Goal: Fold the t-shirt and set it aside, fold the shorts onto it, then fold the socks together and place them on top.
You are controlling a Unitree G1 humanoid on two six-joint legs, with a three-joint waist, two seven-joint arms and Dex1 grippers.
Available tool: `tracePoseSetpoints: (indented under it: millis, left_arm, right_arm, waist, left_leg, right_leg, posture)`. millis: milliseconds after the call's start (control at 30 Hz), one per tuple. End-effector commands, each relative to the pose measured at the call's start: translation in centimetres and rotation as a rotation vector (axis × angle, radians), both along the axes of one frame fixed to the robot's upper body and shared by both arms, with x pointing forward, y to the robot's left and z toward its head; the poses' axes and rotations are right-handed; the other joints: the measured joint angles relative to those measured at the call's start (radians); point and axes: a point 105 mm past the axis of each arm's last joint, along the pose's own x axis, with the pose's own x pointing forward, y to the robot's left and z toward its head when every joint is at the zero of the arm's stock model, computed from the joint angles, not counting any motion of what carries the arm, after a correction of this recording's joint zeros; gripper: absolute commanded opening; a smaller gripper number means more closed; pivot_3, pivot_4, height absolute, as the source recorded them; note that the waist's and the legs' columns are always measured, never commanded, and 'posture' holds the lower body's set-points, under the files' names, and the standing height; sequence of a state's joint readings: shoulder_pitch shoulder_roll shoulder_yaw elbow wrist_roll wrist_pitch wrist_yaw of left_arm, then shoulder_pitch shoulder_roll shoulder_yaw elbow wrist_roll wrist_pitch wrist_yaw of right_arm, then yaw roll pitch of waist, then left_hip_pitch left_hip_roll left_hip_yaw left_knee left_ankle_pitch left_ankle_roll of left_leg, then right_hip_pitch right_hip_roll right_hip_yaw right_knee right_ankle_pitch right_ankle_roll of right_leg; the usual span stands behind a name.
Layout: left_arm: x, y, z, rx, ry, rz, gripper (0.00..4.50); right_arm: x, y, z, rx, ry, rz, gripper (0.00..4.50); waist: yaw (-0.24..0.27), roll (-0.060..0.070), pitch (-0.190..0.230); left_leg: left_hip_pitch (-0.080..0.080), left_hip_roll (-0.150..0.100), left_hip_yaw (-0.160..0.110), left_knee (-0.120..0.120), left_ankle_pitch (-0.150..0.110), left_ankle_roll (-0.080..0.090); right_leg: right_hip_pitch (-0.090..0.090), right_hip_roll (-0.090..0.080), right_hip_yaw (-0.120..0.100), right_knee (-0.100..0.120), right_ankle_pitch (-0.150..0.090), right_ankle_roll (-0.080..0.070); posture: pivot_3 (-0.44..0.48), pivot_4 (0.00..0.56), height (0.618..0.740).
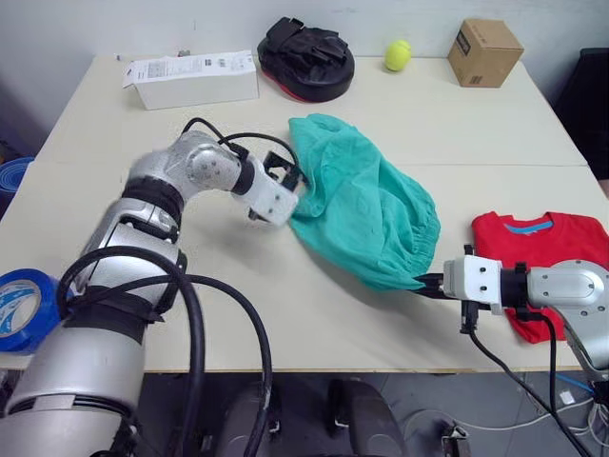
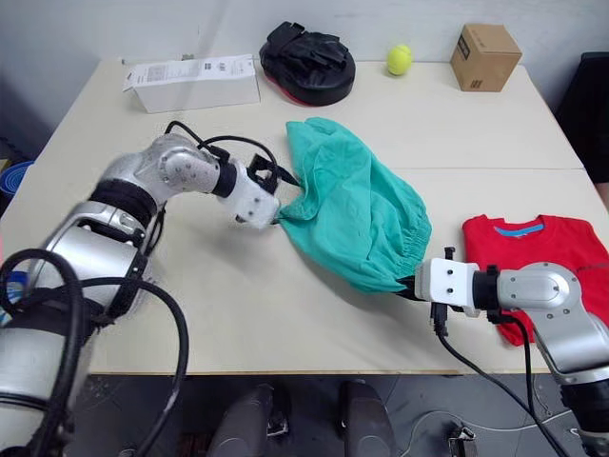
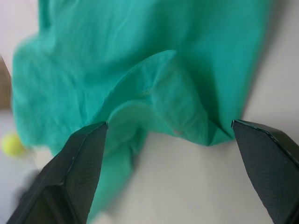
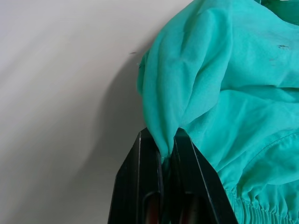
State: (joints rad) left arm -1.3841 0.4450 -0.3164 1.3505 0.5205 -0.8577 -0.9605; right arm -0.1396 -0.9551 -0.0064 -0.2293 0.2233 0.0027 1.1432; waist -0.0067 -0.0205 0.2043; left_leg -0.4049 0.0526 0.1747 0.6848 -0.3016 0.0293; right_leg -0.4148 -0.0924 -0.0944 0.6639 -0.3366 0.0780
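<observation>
**Shorts pinched at one corner, the other pincer poised to bite**

We have the shorts [image 1: 357, 205] spread loosely across the middle of the desk [image 1: 95, 200], bunched rather than flat. Our right pincer [image 4: 167, 154] is pressed together on a thin fold of the teal cloth at the waistband end nearest us. Our left pincer [image 3: 170, 154] stands spread wide at the opposite edge, a raised corner of fabric lying between its fingers [image 3: 79, 163] but not yet gripped. The t-shirt [image 1: 547, 257] lies already folded at the desk's right side, just beyond our right arm.

What could go wrong, as we judge it: the right pinch holds only a narrow ridge of soft cloth, so any pull could slip it free. If the left pincer closes on that loose peak alone, it may catch a single layer, and lifting would drag the shorts into a twist instead of a clean fold. A wide sweep to the right could also scuff the folded shirt out of shape.

Hard to make out: the far edge of the shirt is cut off by the frame, and our right arm covers part of it. The socks we cannot locate (the box, ball and dark mitt at the back are no part of the job)
</observation>
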Motion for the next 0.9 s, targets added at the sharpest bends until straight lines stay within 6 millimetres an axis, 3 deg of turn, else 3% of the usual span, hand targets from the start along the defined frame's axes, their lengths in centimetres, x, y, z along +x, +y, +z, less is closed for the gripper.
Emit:
tracePoseSetpoints:
  millis: [33, 367, 533, 733, 900]
  left_arm:
    - [0.0, 1.2, 1.5, -0.156, 0.186, 0.114, 4.45]
    - [2.3, -0.6, 0.5, -0.527, 0.43, 0.472, 4.45]
    - [2.7, -1.7, -0.1, -0.598, 0.454, 0.524, 4.45]
    - [1.3, -3.0, -1.1, -0.585, 0.567, 0.469, 4.45]
    - [-1.2, -2.3, -0.7, -0.538, 0.628, 0.367, 4.45]
  right_arm:
    - [-0.1, -0.1, 1.2, 0.009, -0.04, 0.0, 0.0]
    - [0.1, 0.0, 1.3, 0.013, -0.041, 0.008, 0.0]
    - [0.1, 0.0, 1.2, 0.013, -0.041, 0.007, 0.0]
    - [0.0, -0.2, 1.2, 0.011, -0.044, -0.003, 0.0]
    - [-0.1, -0.5, 1.1, 0.011, -0.042, -0.016, 0.0]
  waist:
    - [0.0, 0.0, 0.0]
    - [0.006, 0.0, 0.0]
    - [0.005, 0.0, 0.0]
    - [0.004, 0.0, 0.0]
    - [0.003, 0.0, 0.0]
  left_leg:
    - [0.0, 0.0, 0.0, 0.0, 0.0, 0.0]
    - [0.0, -0.004, -0.005, 0.001, 0.001, 0.002]
    - [0.0, -0.005, -0.005, 0.001, 0.001, 0.002]
    - [0.0, -0.004, -0.005, 0.001, 0.001, 0.002]
    - [0.0, -0.004, -0.005, 0.001, 0.002, 0.002]
  right_leg:
    - [0.0, 0.0, 0.0, 0.0, 0.0, 0.0]
    - [0.003, -0.004, -0.001, 0.0, 0.002, 0.004]
    - [0.003, -0.004, -0.001, 0.0, 0.002, 0.004]
    - [0.003, -0.004, -0.001, 0.001, 0.002, 0.004]
    - [0.003, -0.004, 0.0, 0.001, 0.002, 0.004]
  posture:
    - [0.0, 0.15, 0.74]
    - [0.0, 0.15, 0.74]
    - [0.0, 0.15, 0.74]
    - [0.0, 0.15, 0.74]
    - [0.0, 0.15, 0.74]
